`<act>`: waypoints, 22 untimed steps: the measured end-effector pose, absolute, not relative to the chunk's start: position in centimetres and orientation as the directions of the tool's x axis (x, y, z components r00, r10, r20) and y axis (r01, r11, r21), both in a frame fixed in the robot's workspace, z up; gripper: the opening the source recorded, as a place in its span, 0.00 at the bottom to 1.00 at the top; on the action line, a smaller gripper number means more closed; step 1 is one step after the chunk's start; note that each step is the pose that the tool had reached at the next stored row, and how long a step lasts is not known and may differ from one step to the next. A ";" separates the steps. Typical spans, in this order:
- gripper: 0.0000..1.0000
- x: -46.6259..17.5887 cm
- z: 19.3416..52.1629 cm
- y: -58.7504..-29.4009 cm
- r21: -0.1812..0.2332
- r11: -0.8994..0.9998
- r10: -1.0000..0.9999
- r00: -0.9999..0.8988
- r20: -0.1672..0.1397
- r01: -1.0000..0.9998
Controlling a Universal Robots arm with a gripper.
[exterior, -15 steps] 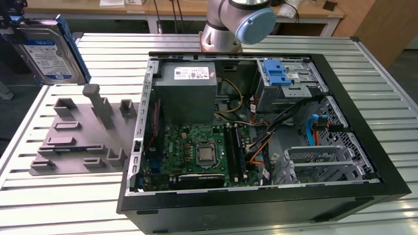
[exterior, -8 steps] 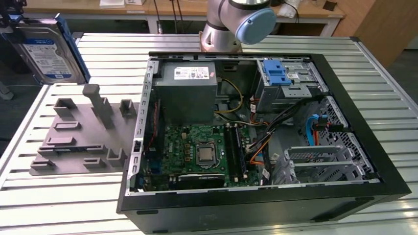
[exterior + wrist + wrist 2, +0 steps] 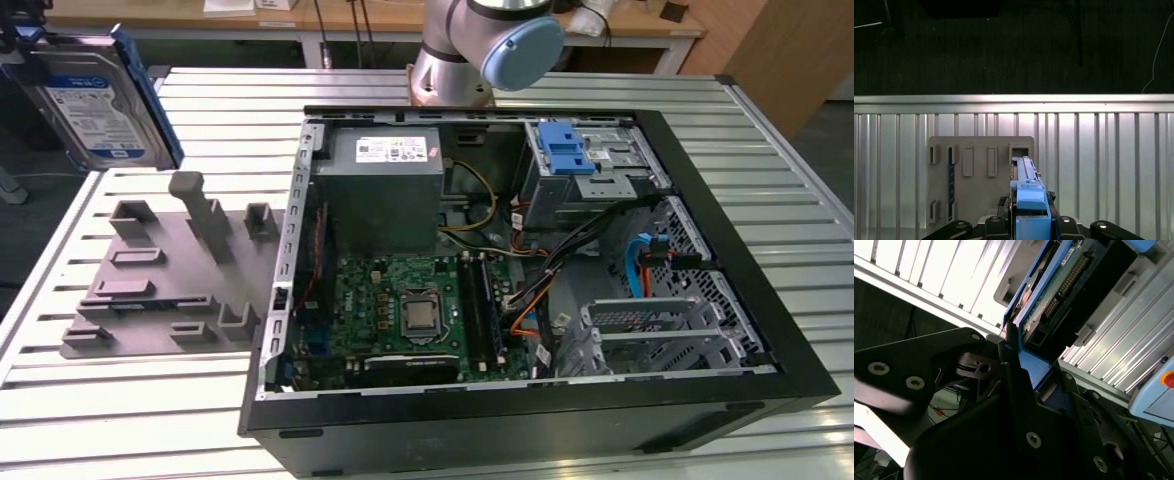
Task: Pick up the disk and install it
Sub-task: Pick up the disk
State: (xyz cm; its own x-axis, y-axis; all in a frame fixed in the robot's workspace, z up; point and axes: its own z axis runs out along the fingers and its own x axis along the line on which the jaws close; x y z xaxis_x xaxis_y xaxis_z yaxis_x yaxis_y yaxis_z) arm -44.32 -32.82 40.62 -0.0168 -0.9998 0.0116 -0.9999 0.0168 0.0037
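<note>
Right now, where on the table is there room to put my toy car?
Two bare patches on the slatted metal table: the strip between the grey moulded holder tray and the table edge nearest the exterior camera, and the corner at the exterior view's upper right, beside the open black computer case. Inside the case, green boards and coloured cables crowd everything.

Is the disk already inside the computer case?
No; in the exterior view the disk is up in the air, outside the open computer case.
</note>
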 end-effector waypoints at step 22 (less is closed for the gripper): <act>0.36 -44.3 41.4 -32.8 0.004 0.017 -1.000 -0.017 0.012 -1.000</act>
